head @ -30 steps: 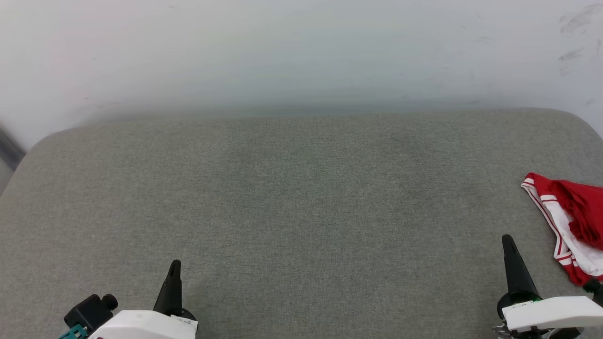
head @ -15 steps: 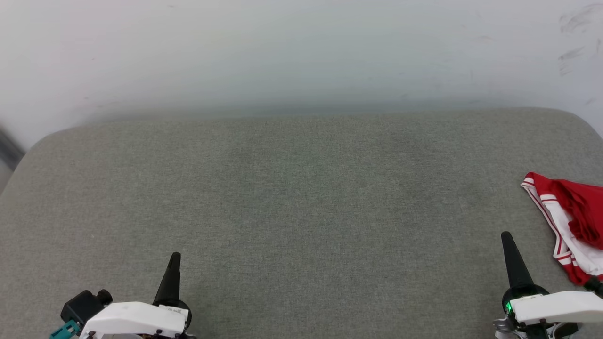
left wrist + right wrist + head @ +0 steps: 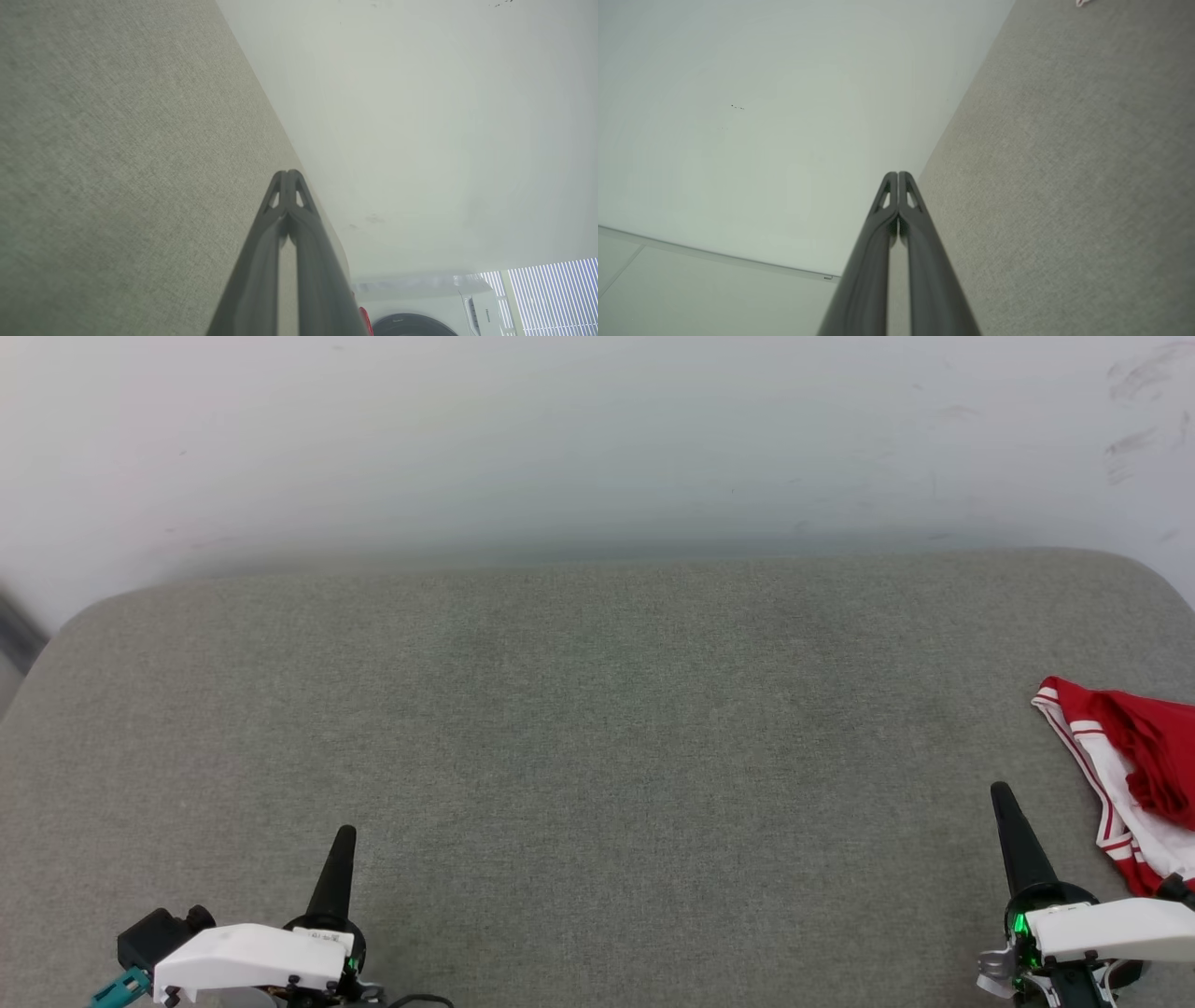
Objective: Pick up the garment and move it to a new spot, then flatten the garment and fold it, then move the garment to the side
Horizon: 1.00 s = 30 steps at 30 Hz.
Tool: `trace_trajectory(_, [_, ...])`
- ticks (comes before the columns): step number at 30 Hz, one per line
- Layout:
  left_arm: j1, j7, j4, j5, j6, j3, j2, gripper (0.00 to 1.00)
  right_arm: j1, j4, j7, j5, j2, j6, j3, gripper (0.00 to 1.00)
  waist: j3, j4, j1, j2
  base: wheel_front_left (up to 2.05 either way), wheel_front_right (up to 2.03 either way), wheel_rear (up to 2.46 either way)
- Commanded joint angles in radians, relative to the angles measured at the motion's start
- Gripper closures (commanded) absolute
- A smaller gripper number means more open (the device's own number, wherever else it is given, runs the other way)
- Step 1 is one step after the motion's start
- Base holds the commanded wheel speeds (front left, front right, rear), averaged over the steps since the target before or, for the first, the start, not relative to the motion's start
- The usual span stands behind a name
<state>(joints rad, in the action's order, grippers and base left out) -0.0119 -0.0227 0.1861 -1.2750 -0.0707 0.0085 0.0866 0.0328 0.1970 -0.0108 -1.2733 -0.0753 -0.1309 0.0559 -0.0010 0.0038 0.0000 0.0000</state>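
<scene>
Crumpled garment (image 3: 1130, 775) at grey cushion's (image 3: 597, 728) right edge, cut off in head view, left gripper (image 3: 344, 833) and right gripper (image 3: 1001, 791) both pressed together, left wrist view adds half-hidden washing machine (image 3: 448, 298).

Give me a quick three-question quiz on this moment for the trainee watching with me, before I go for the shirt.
1. Fill in (open or shut): the fingers of the left gripper and the right gripper are both ___.
2. True or false: the garment lies spread flat in the middle of the grey padded surface.
3. Which is nearer the garment? A) left gripper B) right gripper

Key
1. shut, with nothing held.
2. False: it lies bunched at the surface's right side, partly cut off by the head view's edge.
3. B
</scene>
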Motion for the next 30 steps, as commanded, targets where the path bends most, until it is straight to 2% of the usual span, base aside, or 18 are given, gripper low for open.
trace_trajectory(1, [-0.027,0.007,-0.002,-0.027,-0.01,0.007,0.005,1.0,0.022,-0.002,0.006,-0.028,-0.007,0.0,0.004,1.0,0.0,0.0,0.0,0.0,0.0,0.0,0.0])
trace_trajectory(30, [-0.08,0.075,0.041,-0.277,-0.047,0.047,-0.002,1.0,0.063,0.033,0.075,-0.27,-0.001,0.0,0.02,1.0,0.003,-0.003,0.0,0.0,0.0,0.0,0.0])
